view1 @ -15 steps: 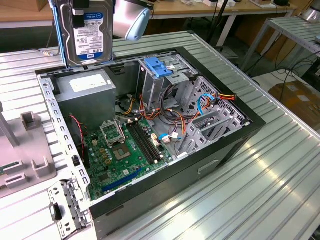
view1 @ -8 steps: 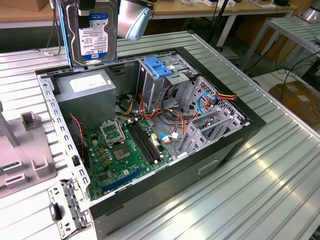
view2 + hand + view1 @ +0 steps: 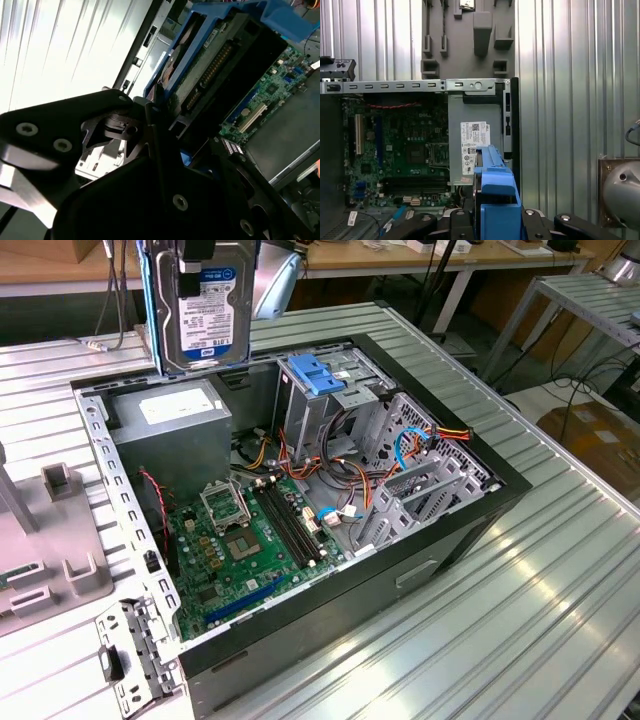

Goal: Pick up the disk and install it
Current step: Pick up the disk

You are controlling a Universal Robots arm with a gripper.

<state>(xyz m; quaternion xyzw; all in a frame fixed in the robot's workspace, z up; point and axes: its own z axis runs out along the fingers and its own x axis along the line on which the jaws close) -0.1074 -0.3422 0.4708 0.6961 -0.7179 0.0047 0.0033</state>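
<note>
1 disk [image 3: 205, 315] held aloft, tool [image 3: 495, 217] mostly cut off

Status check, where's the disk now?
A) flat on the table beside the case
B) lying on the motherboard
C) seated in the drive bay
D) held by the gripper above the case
D: in the exterior view the disk hangs upright, clamped in the gripper, above the rear corner of the open case and not touching it.

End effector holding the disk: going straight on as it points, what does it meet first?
Likely the grey metal box with the white sticker, lying right under the disk; depth is unclear.
</note>
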